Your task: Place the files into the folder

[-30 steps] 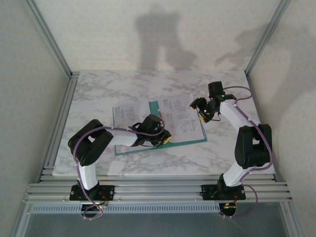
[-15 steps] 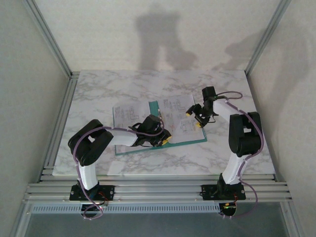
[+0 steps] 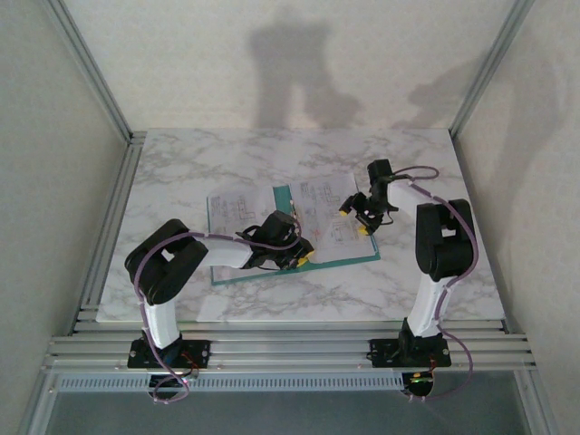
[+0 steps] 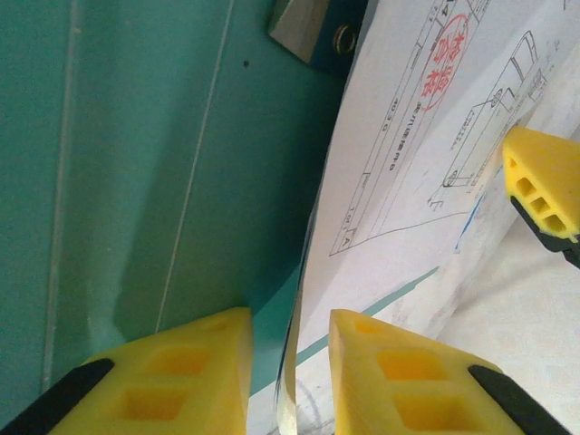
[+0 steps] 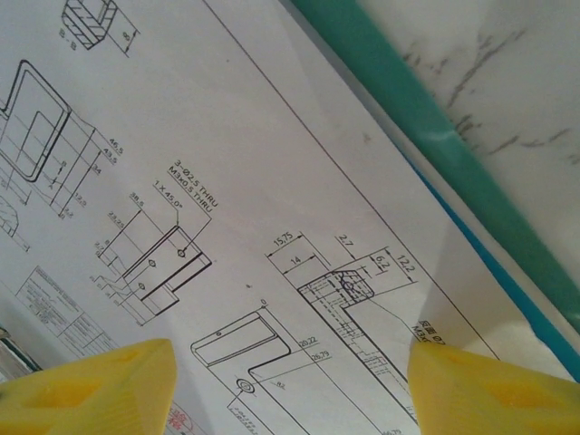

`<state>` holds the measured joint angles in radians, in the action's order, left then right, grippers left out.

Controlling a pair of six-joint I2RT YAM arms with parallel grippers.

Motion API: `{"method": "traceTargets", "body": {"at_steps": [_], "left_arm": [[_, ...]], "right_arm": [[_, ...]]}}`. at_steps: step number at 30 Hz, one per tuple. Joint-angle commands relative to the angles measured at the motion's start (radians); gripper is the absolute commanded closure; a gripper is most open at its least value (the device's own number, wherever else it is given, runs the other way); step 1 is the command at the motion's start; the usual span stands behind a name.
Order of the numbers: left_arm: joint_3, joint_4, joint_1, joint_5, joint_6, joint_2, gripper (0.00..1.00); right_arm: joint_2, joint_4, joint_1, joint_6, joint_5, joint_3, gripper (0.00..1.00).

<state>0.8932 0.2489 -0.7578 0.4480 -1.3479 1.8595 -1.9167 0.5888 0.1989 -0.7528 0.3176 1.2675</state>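
Right claw (image 3: 356, 217) farther in over the files (image 3: 322, 201) than before.

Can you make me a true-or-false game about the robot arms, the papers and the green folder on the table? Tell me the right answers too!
1. The folder is teal-green. True.
2. The files are blank white pages. False: they carry printed drawings and numbers.
3. The right gripper has its jaws wide apart over a sheet of drawings. True.
4. The table is plain brown wood. False: it is white with grey marble veins.
5. The left gripper has its jaws on either side of a sheet's edge. True.
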Motion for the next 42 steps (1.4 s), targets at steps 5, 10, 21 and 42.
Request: {"method": "traceTargets", "body": {"at_steps": [5,10,21,42], "left_arm": [[0.021,-0.039,-0.006,-0.018,0.027,0.007,0.74],[0.029,-0.043,-0.006,-0.017,0.03,0.016,0.76],[0.043,-0.047,-0.006,-0.01,0.035,0.032,0.91],[0.043,-0.055,-0.006,-0.005,0.043,0.033,0.89]], "right_arm": [[-0.038,0.036,0.008,0.037,-0.004,0.045,0.31],[-0.042,0.044,0.012,0.043,-0.005,0.059,0.31],[0.001,0.069,0.023,0.042,-0.018,0.054,0.31],[-0.004,0.084,0.026,0.092,-0.043,0.024,0.31]]}}
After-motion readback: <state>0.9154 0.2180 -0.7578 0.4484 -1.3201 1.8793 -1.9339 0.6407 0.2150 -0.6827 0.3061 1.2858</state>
